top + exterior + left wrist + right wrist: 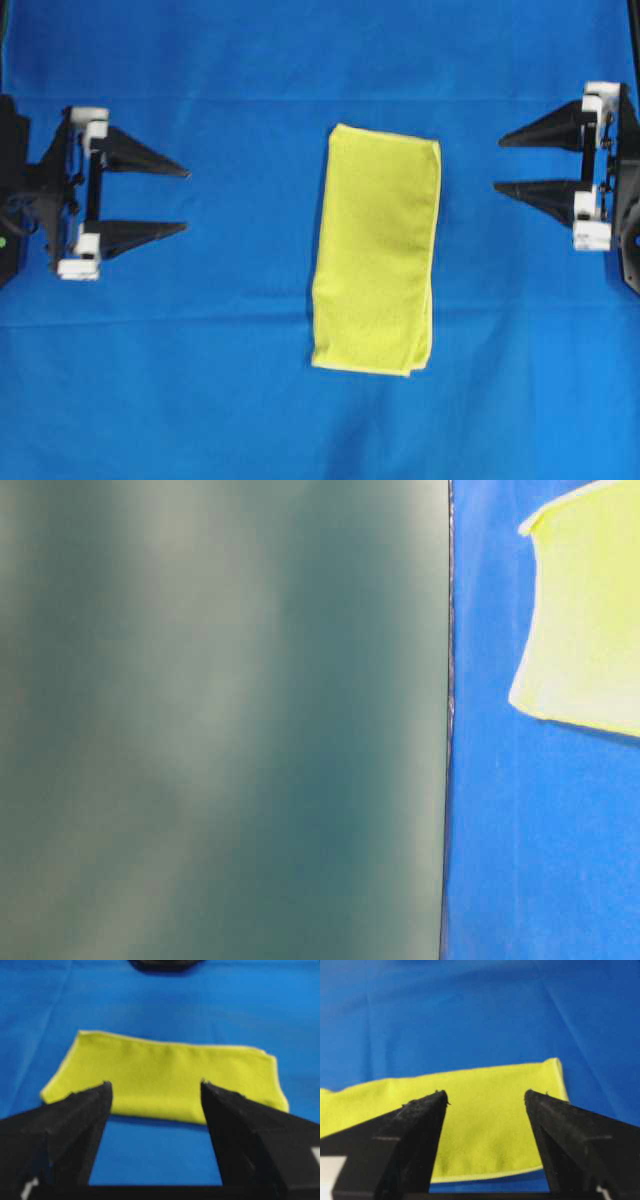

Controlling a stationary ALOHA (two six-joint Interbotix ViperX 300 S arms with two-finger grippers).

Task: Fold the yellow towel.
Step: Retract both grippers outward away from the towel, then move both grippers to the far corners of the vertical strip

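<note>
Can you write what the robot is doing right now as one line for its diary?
yellow towel: folded into a strip on blue cloth | left gripper: open, empty, apart from towel | right gripper: open, empty, apart

A: What covers the tabletop (pixel 200 380)?
B: A blue cloth, faintly creased, spread across it.
A: Anything lying on it?
B: The yellow towel (pixel 376 250), folded into a long strip, flat near the middle.

fuzzy matt yellow towel (pixel 375 250) lies on smooth blue cloth (pixel 200 380); matt black plastic pincer fingers (pixel 75 1115).
</note>
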